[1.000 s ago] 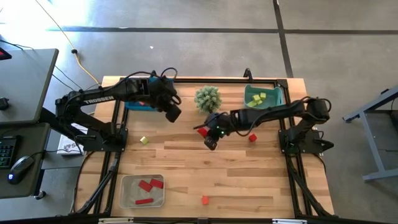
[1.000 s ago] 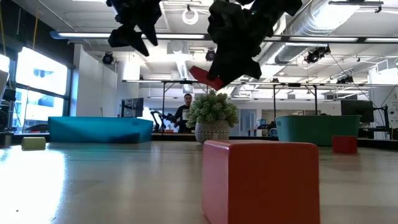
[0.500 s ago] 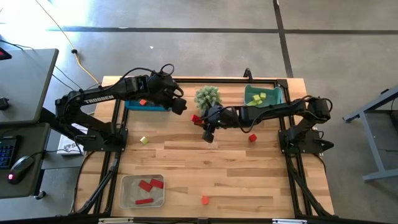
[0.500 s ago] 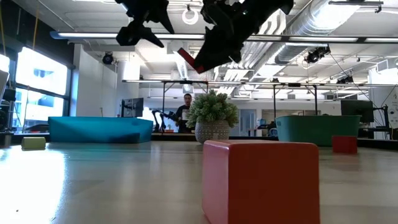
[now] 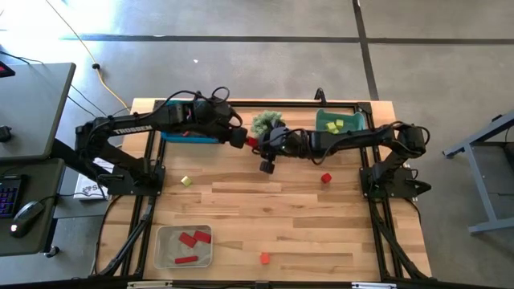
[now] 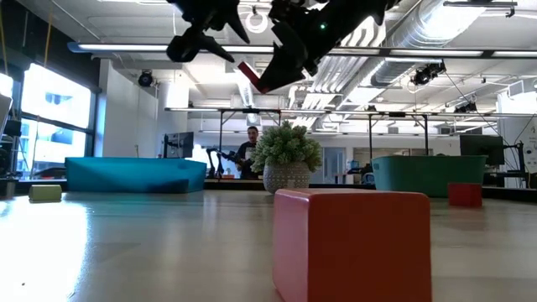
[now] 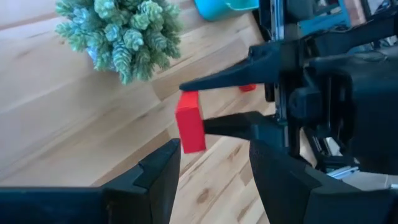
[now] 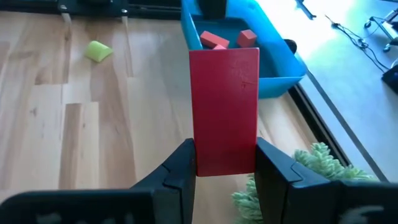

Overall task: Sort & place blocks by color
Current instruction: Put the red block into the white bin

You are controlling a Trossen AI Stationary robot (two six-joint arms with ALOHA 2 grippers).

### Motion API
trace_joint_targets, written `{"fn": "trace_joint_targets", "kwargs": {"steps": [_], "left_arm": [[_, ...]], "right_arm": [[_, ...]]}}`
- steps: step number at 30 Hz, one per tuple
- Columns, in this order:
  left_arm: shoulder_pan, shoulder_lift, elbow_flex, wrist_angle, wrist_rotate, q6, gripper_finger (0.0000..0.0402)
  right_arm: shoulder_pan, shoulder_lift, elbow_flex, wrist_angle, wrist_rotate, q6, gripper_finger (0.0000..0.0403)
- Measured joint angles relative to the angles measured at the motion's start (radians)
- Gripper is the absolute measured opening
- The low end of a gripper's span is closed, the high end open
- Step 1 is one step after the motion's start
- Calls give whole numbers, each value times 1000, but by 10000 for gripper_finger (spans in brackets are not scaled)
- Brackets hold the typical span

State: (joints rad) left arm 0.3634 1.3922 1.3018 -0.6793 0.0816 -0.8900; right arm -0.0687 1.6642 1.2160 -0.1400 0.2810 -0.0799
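1. A spiky green plant [image 5: 267,123] in a pale woven pot stands near the far edge of the wooden bench [image 5: 265,217], between two bins.
2. A blue bin [image 5: 173,133] sits at the far left of the bench.
3. A teal bin [image 5: 359,121] sits at the far right.
4. A clear shallow tray [image 5: 165,249] lies at the near left corner.
5. A desk [image 5: 32,104] stands left of the bench, with a mouse [image 5: 26,215] and a keyboard [image 5: 6,195] on it.
6. In the low view a person [image 6: 251,149] shows in the room behind the plant.
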Motion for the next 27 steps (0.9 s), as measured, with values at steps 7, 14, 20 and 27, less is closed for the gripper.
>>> {"fn": "trace_joint_targets", "kwargs": {"steps": [7, 14, 20, 27], "left_arm": [[-3, 50, 0, 23, -26, -14, 182], [-3, 101, 0, 28, -33, -16, 181], [-3, 121, 0, 35, -33, 13, 167], [-4, 121, 0, 58, -33, 87, 95]], "right_arm": [[-5, 0, 0, 0, -2, -34, 98], [-4, 0, 0, 0, -3, -34, 98], [-4, 0, 0, -2, -3, -33, 98], [-4, 0, 0, -6, -29, -33, 98]]}}
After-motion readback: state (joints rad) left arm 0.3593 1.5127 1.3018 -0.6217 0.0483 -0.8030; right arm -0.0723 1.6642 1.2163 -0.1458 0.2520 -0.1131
